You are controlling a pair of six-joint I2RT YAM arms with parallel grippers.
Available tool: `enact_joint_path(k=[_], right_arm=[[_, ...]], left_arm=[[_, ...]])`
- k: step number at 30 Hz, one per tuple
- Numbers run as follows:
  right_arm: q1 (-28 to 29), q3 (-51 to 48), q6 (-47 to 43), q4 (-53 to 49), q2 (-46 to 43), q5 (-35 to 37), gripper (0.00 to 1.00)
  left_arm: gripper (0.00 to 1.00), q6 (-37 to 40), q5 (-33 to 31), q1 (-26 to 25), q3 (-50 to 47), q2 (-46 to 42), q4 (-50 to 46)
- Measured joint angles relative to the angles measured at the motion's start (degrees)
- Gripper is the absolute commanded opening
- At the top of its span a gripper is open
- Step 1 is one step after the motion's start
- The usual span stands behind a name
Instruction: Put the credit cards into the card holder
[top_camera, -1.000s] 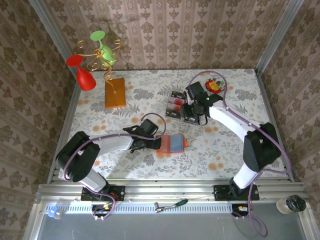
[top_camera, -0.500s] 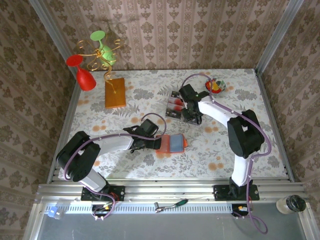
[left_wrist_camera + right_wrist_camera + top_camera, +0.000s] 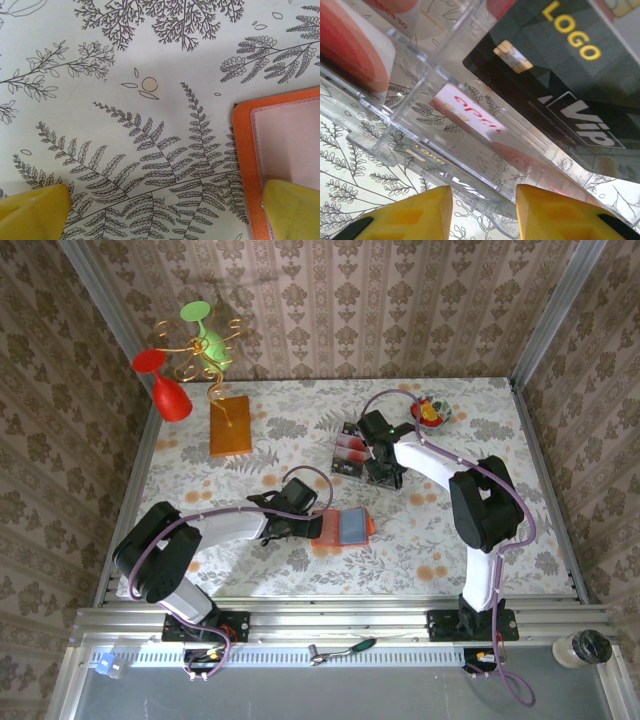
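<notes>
The orange card holder [image 3: 350, 526] lies open at mid-table, its grey-blue inside up. My left gripper [image 3: 321, 527] stands wide open at its left edge. In the left wrist view one yellow finger [image 3: 295, 210] hangs over the card holder [image 3: 245, 150] and the other over bare cloth, with my left gripper [image 3: 165, 217] holding nothing. The credit cards [image 3: 350, 450] stand in a clear rack. My right gripper [image 3: 380, 472] is low at that rack's right side. Close up, a black credit card [image 3: 560, 75] and red ones [image 3: 350, 50] sit in the rack, and my right gripper [image 3: 482, 215] has its jaws apart around the rack's clear base edge.
An orange-brown block [image 3: 230, 424] with gold wire stands at the back left, with a red glass [image 3: 165, 390] and a green glass [image 3: 205, 335] beside it. A small bowl [image 3: 430, 411] sits at the back right. Patterned walls close three sides.
My right arm has swung left and drawn in toward the card rack, and its jaws have narrowed. The left arm and the card holder have not moved.
</notes>
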Motion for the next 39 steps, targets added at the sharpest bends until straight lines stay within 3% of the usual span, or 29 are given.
enact_joint_path(k=[7,15,18,31,39], right_arm=[[-0.3,-1.4,0.2,0.2,-1.6,-3.0,0.23],[0.4,-5.1,0.8,1.0,-4.8,-6.7,0.23],[1.4,-6.1,0.8,1.1,-5.8,-7.4,0.28],[2.5,-6.3,-1.1,1.3,-5.4,-6.9,0.29],[2.5,-6.0,-2.7,1.7,-4.7,-6.8,0.22]], left_arm=[[1.00,0.0,0.0,0.0,0.1,0.0,-0.1],[1.00,0.0,0.0,0.0,0.1,0.0,-0.1],[1.00,0.0,0.0,0.0,0.1,0.0,-0.1],[1.00,0.0,0.0,0.0,0.1,0.0,-0.1],[1.00,0.0,0.0,0.0,0.2,0.1,-0.2]])
